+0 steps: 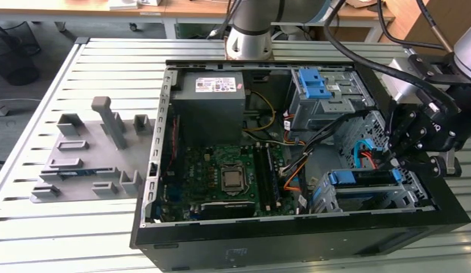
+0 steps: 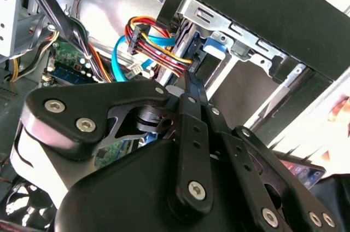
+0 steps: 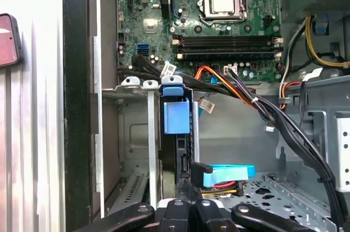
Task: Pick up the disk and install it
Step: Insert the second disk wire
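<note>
Inside open computer case (image 1: 296, 227), at lower drive cage (image 1: 372, 196) near exterior view's right, we see disk (image 1: 364, 177) sitting edge-up in its bay, blue carrier bracket tab (image 3: 176, 110) toward motherboard (image 3: 219, 18). We judge install step nearly done: disk seated or close. Gripper (image 1: 399, 153) hovers just beside disk's cabled end. Fingers (image 2: 191, 87) look pressed together, grasping nothing we can see. Next move, we judge, calls for confirming full seating without snagging power and data cables (image 2: 156, 40).

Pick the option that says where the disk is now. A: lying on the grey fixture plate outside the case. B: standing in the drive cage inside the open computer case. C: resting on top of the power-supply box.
B: the disk with its blue carrier stands on edge in the drive cage inside the computer case.
</note>
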Available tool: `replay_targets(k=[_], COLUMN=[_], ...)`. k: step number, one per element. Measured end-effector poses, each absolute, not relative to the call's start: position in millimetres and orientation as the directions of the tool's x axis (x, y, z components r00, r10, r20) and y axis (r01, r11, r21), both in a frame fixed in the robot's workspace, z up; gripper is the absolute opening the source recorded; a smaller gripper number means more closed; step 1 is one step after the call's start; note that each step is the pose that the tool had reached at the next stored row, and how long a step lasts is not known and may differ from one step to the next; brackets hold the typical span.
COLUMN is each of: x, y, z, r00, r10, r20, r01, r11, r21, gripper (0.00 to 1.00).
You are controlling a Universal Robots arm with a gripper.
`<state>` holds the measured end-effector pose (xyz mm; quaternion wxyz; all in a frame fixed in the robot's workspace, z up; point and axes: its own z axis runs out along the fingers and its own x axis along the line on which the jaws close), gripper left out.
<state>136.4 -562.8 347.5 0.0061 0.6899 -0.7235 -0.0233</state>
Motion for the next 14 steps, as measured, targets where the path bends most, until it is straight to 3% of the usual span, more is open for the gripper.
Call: replay_targets(k=[14], x=[136.4], y=[-560.6], z=[381.9], r00=[-0.048], r10=[-0.999], r20=[-0.024], r01=[-0.998], r11=[0.047], r21=[0.041], gripper=[0.11])
